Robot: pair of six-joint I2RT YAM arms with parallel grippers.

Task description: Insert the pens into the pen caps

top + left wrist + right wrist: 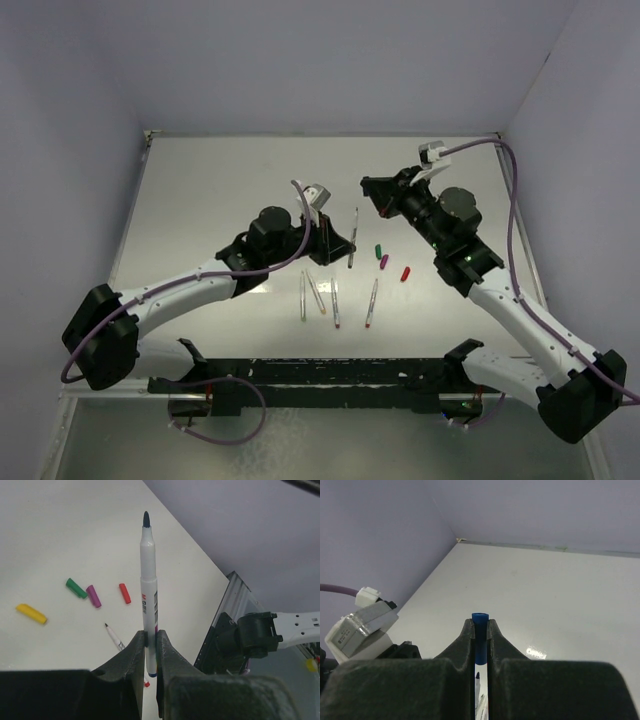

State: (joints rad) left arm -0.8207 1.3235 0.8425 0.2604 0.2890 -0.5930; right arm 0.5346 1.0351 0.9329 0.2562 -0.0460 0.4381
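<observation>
While left fingers (pixel 136 652) pinch pen (pixel 148 570), blue cap (pixel 479 622) partly hidden

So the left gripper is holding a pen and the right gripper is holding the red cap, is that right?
Not quite. The left gripper does hold a pen, but the right gripper holds the dark blue cap, not the red one; the right wrist view shows it. The red cap lies on the table, seen in the left wrist view.

The left gripper (pixel 150 641) jaws clamp a blue-tipped pen (pixel 148 580). Beyond it on the worktop (pixel 75 525) lie a yellow cap (pixel 31 613), green cap (pixel 76 588), purple cap (pixel 93 596) and red cap (pixel 124 593).
</observation>
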